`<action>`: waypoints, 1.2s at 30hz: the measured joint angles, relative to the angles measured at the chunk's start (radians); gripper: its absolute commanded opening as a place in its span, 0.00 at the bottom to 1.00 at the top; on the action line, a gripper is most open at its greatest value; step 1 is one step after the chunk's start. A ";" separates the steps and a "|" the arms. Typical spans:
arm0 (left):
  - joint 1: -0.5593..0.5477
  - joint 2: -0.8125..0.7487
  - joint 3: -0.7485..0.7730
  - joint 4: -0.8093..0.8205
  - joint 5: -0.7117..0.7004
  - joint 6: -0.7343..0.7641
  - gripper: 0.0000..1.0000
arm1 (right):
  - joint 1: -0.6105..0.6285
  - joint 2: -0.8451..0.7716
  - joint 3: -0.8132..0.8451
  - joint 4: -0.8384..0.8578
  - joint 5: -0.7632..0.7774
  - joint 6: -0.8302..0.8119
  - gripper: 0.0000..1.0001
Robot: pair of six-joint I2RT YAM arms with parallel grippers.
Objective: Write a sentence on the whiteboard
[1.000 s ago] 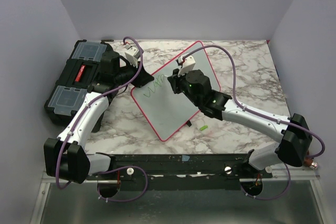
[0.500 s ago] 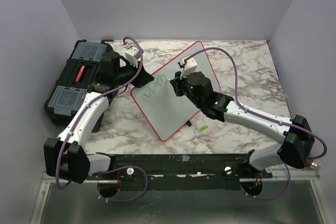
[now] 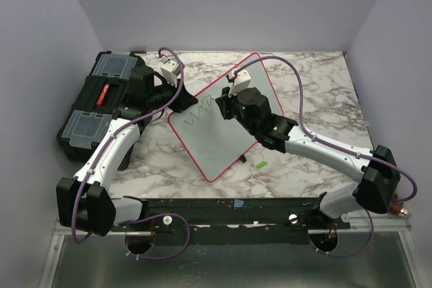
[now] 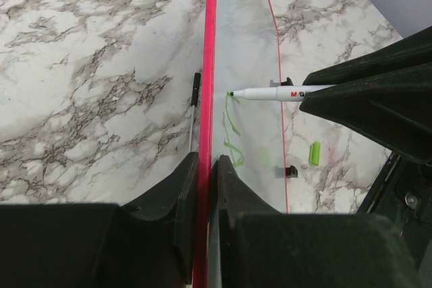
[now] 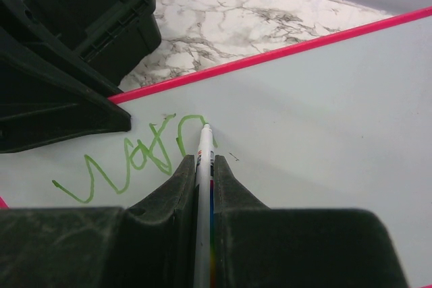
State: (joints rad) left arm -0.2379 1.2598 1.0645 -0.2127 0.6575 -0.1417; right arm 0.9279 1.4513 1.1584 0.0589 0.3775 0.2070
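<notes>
Both arms stretch over the whiteboard [image 3: 210, 145], askew just beside the black toolbox [image 3: 93, 107]. The left gripper [image 4: 204, 166] clamps its pink rim. The right gripper [image 5: 200, 165] pinches a marker [image 5: 204, 141], tip on the green sentence [image 5: 128, 164], "war".

Smooth glossy whiteboard [image 3: 210, 145]; marble-look smooth table [image 3: 318, 87]; matt black plastic toolbox [image 3: 82, 103], clear lids [image 3: 113, 67]; white plastic marker [image 5: 202, 161].

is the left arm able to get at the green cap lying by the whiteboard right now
Probably not as things stand. The left gripper is shut on the rim of the whiteboard, and the green cap lies beyond the board's opposite edge. It would likely have to let go first.
</notes>
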 measured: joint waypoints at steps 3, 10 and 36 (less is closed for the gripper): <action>0.000 0.000 0.000 -0.002 -0.003 0.000 0.00 | 0.000 0.008 0.010 0.000 0.005 -0.003 0.01; 0.000 0.000 0.000 -0.004 -0.007 0.000 0.00 | 0.000 0.027 0.036 0.001 0.050 -0.017 0.01; -0.008 -0.012 -0.001 -0.007 -0.011 0.000 0.00 | 0.000 -0.017 -0.032 -0.012 0.109 -0.011 0.01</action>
State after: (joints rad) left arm -0.2462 1.2480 1.0634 -0.2195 0.6468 -0.1421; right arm 0.9279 1.4342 1.1263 0.0471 0.4870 0.1963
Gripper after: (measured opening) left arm 0.143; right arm 0.128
